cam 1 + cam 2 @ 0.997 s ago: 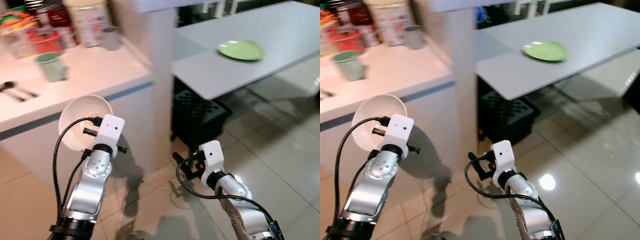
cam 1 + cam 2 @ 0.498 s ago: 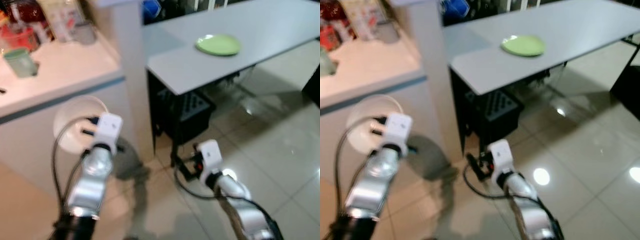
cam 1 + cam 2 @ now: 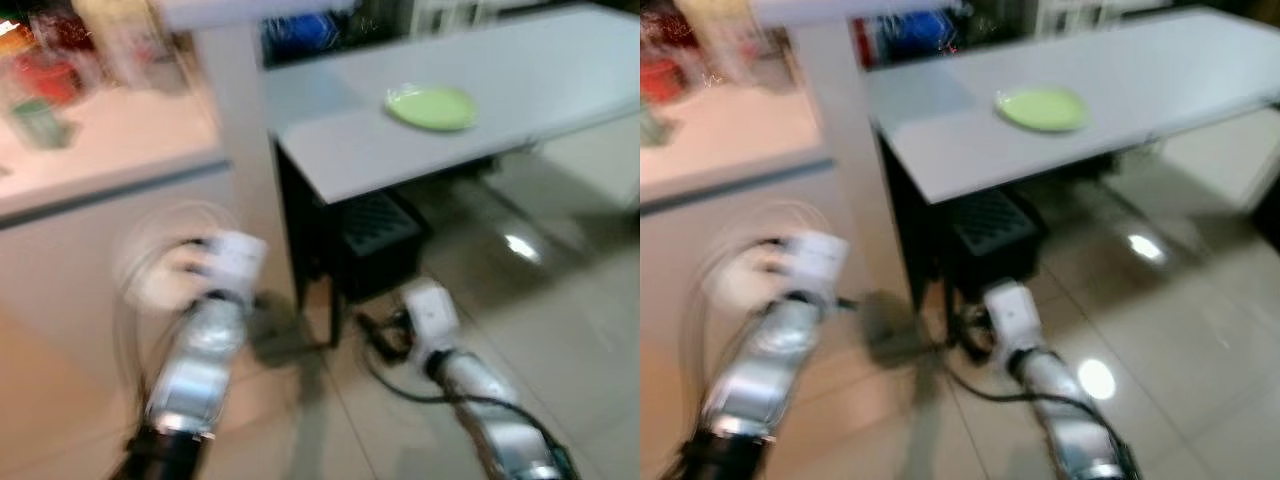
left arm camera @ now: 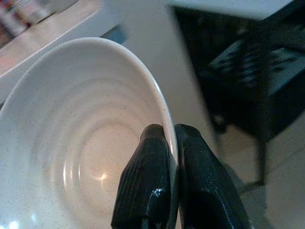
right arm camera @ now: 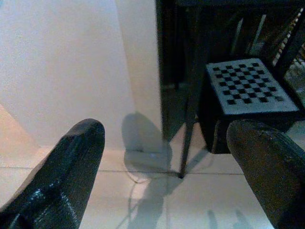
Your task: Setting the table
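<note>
Head stereo pair: looks fwd/down, blurred, both share grey table (image 3: 520,80). Wrist cams: close-up along fingers.

Home kitchen-diner, white counter (image 3: 110,160) with groceries, grey dining table (image 3: 480,130), tiled floor (image 3: 560,300)

We see heavy motion blur across both head views, dim uneven room light, glare spots on the floor tiles (image 3: 523,246), sharper wrist views, soft shadows lower centre
</note>
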Controlling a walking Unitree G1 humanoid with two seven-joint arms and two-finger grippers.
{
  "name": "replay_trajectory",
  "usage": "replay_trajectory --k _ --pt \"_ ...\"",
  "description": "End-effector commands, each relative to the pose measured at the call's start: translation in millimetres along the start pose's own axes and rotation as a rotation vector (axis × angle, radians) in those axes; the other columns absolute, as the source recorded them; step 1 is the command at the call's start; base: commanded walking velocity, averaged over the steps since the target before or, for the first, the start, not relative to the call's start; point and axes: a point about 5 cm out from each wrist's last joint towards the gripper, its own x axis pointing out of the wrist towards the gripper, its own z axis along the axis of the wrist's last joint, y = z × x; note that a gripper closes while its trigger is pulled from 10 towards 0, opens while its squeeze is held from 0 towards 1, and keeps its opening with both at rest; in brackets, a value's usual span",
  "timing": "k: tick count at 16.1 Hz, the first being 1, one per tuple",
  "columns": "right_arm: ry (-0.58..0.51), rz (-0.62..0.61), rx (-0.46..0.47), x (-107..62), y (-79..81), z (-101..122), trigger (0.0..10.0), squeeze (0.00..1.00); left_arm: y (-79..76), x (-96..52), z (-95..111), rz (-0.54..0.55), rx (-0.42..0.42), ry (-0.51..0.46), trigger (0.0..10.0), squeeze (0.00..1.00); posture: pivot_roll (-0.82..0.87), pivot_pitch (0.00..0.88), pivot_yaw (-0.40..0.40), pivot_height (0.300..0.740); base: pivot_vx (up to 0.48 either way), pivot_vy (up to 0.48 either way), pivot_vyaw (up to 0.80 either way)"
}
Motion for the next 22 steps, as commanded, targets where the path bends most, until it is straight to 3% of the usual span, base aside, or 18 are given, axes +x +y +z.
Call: replay_trajectory --k 1,13,17,22 --pt "-0.050 0.037 -0.006 7.1 10.7 13 10.0 0.00 20.1 1.5 2 0.075 0.025 -0.013 10.0 0.00 0.10 0.000 0.069 0.740 0.352 -0.319 0.57" --pt "-0.028 0.022 -0.002 6.4 8.6 9 10.0 0.00 15.9 2.2 9 0.064 0.022 -0.051 10.0 0.00 0.09 0.000 0.065 0.740 0.358 -0.311 0.48" --pt "-0.034 0.018 -0.005 10.1 7.2 10 10.0 0.00 14.2 2.4 12 0.046 0.028 -0.069 10.0 0.00 0.10 0.000 0.062 0.740 0.000 -0.440 0.22" --pt "-0.038 0.013 0.002 12.9 3.6 11 10.0 0.00 13.2 1.6 16 0.047 0.040 -0.111 10.0 0.00 0.10 0.000 0.052 0.740 0.000 0.000 0.00"
